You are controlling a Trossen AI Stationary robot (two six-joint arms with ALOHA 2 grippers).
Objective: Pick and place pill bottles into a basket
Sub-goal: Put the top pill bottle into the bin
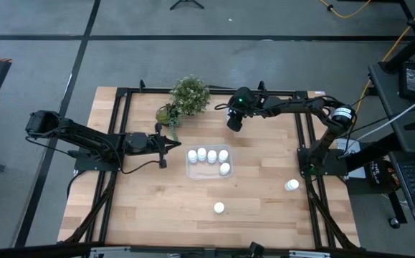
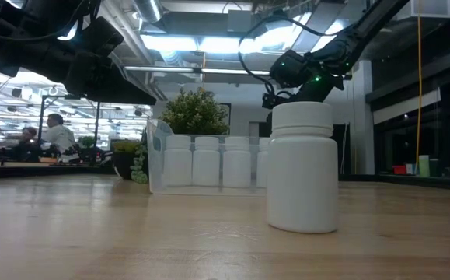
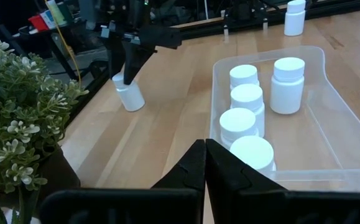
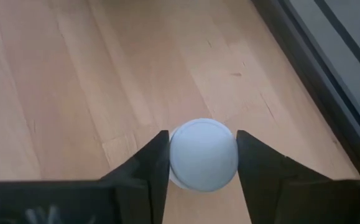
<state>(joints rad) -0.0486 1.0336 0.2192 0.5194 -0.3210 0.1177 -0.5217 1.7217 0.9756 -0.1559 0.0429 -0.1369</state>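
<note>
The right pincer [image 4: 203, 155] sits in the upper middle of the high view, beside the plant [image 1: 190, 95], with its two fingers pressed against either side of a pill bottle [image 4: 203, 154] that stands near the far edge of the bench [image 1: 150, 208]. It looks gripped, though the bottle may still be resting on the wood. The hold is high, around the cap, so the bottle could tilt or slip out on the lift, and in the left wrist view it already looks slightly canted. A swing toward the basket [image 1: 191, 170] could also brush the plant.

The left pincer [image 3: 203, 163] is fully closed on nothing, hovering at the left of the basket in the high view. The basket lies at the centre of the frame and holds five bottles, so a careless drop could knock them over. Two more bottles stand loose, one at lower centre [image 1: 219, 208] and one at right [image 1: 292, 185].

The bench is pale wood planking in a black frame. Beyond it lie grey flooring, cables and a lit workshop with people seated far off
</note>
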